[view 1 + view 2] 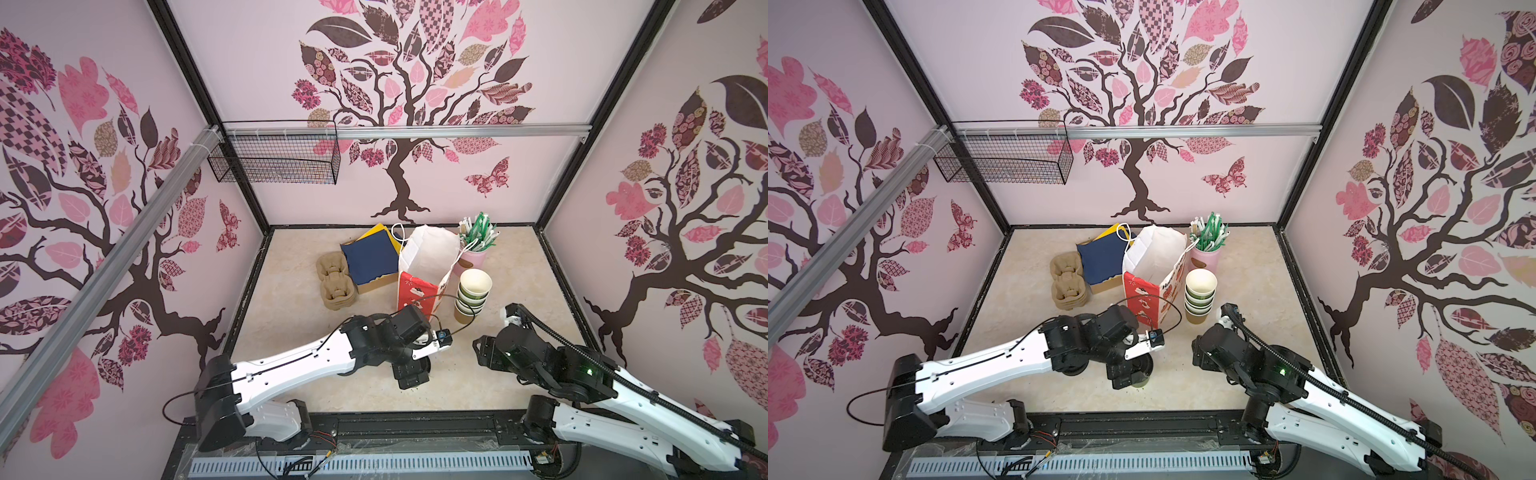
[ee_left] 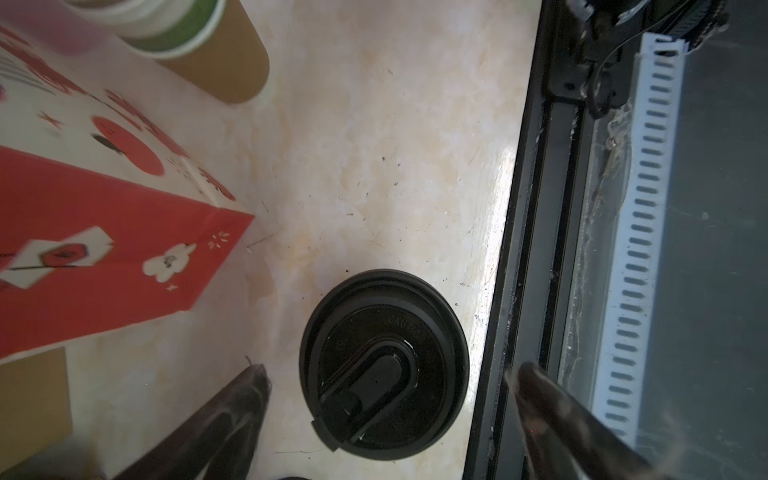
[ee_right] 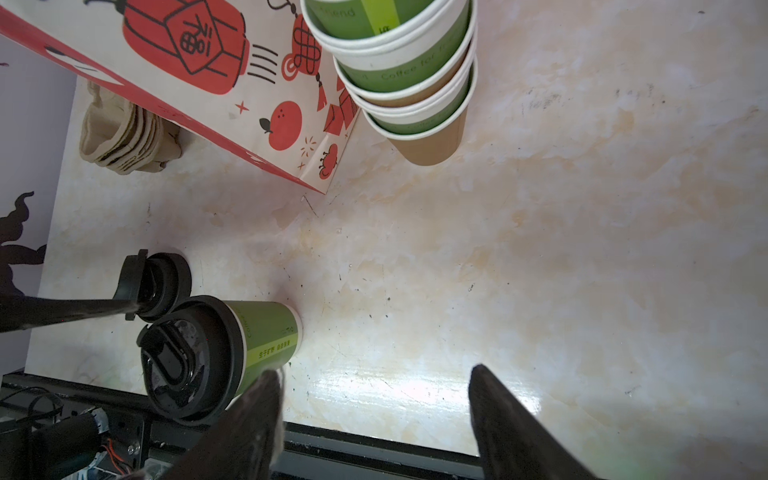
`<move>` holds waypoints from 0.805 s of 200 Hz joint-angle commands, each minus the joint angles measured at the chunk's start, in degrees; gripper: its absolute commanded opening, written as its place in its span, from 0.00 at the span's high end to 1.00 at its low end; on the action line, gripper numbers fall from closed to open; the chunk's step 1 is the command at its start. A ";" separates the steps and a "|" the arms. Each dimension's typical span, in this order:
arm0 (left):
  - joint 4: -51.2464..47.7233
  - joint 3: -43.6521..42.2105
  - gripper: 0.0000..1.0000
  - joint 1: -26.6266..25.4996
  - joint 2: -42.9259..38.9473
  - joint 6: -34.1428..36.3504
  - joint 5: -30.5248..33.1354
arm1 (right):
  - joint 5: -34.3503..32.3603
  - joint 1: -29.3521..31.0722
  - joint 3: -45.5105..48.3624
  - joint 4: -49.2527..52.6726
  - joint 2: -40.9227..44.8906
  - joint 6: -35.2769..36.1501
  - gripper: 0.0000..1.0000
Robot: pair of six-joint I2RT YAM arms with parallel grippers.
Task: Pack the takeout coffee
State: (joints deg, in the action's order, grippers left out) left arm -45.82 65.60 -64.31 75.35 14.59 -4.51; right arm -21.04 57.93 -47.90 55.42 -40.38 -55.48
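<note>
Where table [image 2: 374, 145] meets front rail [image 2: 519, 249]: lidded cup [image 2: 384, 365] upright, near red bag [image 2: 104, 270] corner. Left gripper [image 2: 390, 368] spread wide either side of it, no contact. Right gripper [image 3: 374, 370] also wide, nothing between, over bare table near cup.

I see the beige marbled table [image 1: 291, 332] carrying a stack of pulp cup trays [image 1: 336, 286] at the back left, just beside a cardboard box [image 1: 376, 284]. A red-and-white paper bag [image 1: 419, 286] stands upright mid-table, with a pink cup of straws [image 1: 471, 259] and a stack of open cups [image 1: 471, 297] on its right. Near the front edge stands a lidded cup [image 3: 232, 357], a black lid [image 3: 162, 286] just beside it
</note>
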 commanded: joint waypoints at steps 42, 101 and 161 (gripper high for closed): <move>9.48 -4.82 0.05 7.20 -17.40 -26.09 5.54 | 16.80 -0.27 2.34 -9.59 -2.91 8.69 0.36; -1.84 -12.29 0.30 10.94 -24.80 -47.44 2.15 | 29.30 -0.25 3.89 -20.39 -12.01 13.78 0.63; 6.43 -19.18 0.34 11.23 -21.34 -50.94 -8.92 | 31.82 -0.23 4.14 -25.17 -17.59 15.73 0.50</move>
State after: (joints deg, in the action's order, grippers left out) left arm -44.58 49.19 -53.52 52.36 -33.50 -8.03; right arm 9.41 57.93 -43.75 32.99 -56.42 -41.54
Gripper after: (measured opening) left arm 0.674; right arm 0.497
